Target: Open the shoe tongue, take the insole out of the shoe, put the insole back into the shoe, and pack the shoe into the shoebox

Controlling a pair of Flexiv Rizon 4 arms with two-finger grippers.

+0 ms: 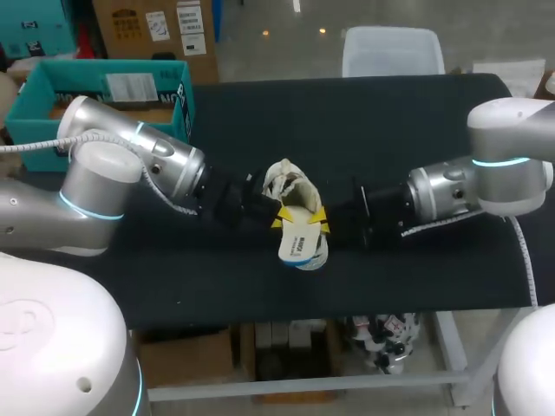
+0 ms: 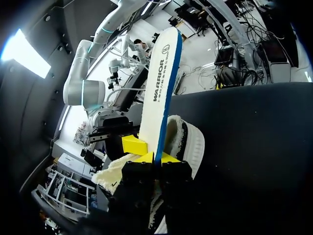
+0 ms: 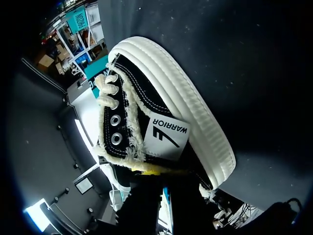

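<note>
White foam edged in blue, the insole (image 2: 159,83) stands pinched partway along between the yellow tips of the left gripper (image 2: 155,157), which is clamped on it from both sides; only its heel part rises ahead of those fingers, the toe part being inside the shoe. The shoe (image 3: 161,117), black canvas with a thick white rubber sole and a fleecy lining, is held up off the black table (image 1: 416,130), just beside the left gripper and directly ahead of the right gripper (image 1: 320,222). That one grips the shoe's collar.

To my eye this is the putting-back step, with the insole partly in the shoe. The next move, as I judge it, calls for pushing the insole further into the opening and sliding it along the shoe's floor while the shoe is braced, tongue kept clear. A teal box (image 1: 24,111), perhaps the shoebox, waits well behind the left gripper.
</note>
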